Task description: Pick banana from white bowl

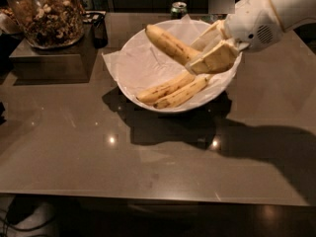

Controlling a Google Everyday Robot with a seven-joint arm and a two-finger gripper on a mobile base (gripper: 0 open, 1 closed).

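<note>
The white bowl stands on the brown table, lined with crinkled white paper. My gripper reaches in from the upper right and is shut on the banana, a plump yellow one with brown speckles. The banana is lifted above the bowl, pointing up and to the left, clear of the other fruit. Two slimmer bananas still lie in the bowl's bottom, below the gripper.
A glass jar of nuts stands on a dark box at the back left. A dark small object sits beside it. A green can stands behind the bowl. The table's front edge runs along the bottom.
</note>
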